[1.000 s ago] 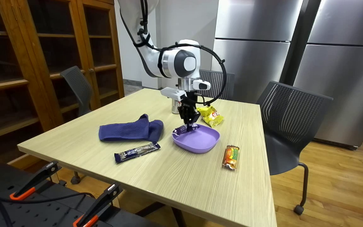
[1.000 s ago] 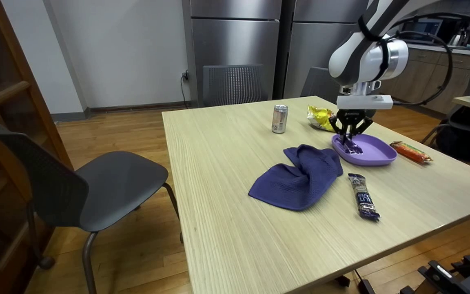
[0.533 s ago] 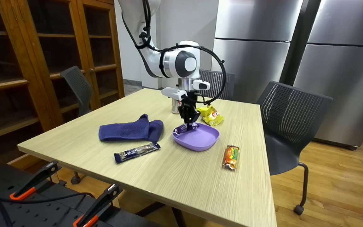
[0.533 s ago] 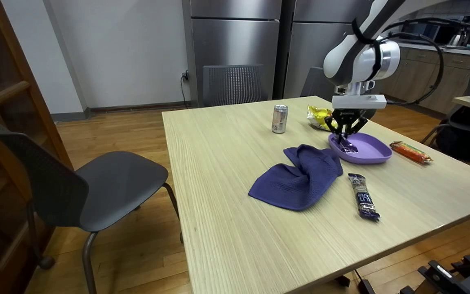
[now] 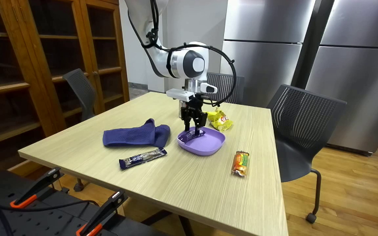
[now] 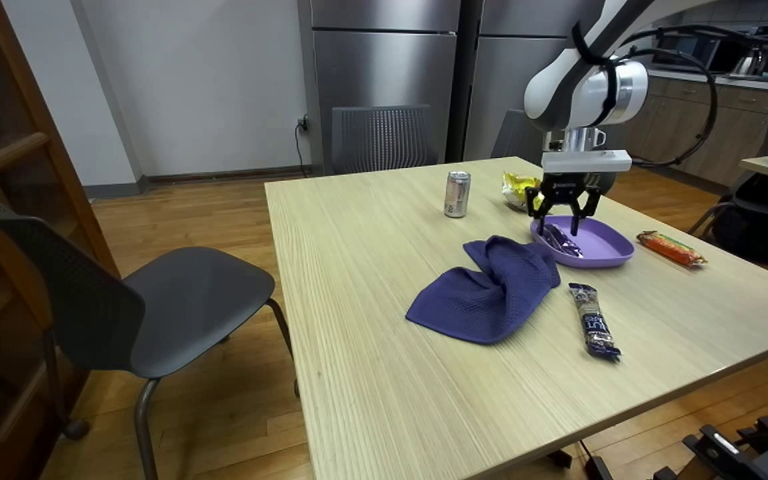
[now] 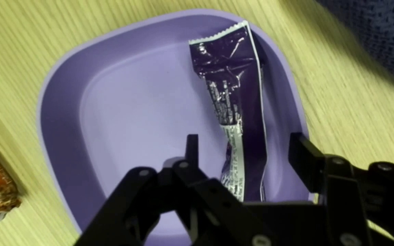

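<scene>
In an exterior view, a blue cloth [image 5: 136, 135] lies bunched toward the left corner of the table [image 5: 189, 183], where it was a second ago. Beside it, nearer the front edge, a nut bar [image 5: 143, 158] is also unmoved, its long axis slanting back to the right. Farther back, a silver can [image 6: 457, 195] stands upright. Next comes the purple plate [image 5: 208, 144], slightly farther left than half a second ago in both exterior views. Along its left side lies a purple-wrapped bar [image 7: 248, 102]; the gripper [image 6: 558, 231] had it pinched then, but now the jaws stand fairly wide, one at either side, clear of it. In the wrist view this bar's long axis runs nearly top to bottom beside the plate's right wall, its pale crimped end pointing to the top; its other end is hidden by the gripper. A crumpled yellow bag [image 5: 220, 120] lies just behind the plate, and an orange packet [image 5: 241, 163] rests between the plate and the table's right edge, its length roughly along that edge.
</scene>
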### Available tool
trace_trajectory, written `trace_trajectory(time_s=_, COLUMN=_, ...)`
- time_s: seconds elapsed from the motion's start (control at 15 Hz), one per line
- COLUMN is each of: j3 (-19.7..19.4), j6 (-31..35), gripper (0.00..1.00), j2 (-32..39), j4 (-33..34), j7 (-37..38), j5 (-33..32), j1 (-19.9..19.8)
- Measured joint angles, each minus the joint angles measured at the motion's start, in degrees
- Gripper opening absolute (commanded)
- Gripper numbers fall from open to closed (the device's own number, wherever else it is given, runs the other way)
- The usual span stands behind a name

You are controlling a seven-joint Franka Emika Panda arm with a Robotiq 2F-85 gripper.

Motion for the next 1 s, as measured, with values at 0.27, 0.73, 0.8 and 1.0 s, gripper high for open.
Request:
trace_trajectory(time_s=0.27, j3=1.45, j6=-2.56, gripper=1.00, j2=-1.11, j4=0.28, j7=-3.64, j5=0.03, j1=-1.62)
trace_trajectory(time_s=0.73, j3=1.98, j6=-5.22, gripper=1.00, j2=-4.90, j4=-0.59, j7=-5.80, j5=0.27, j1=-2.54)
trace_trajectory(time_s=0.8, j3=1.98, j6=-5.23, gripper=1.00, j2=-5.43, j4=-0.91, j7=-5.80, j5=0.42, j1=-2.63)
trace_trajectory(time_s=1.0, j3=1.98, j6=-5.23, gripper=1.00, j2=-6.99, j4=-2.21, j7=-5.88, j5=0.68, j1=-3.20)
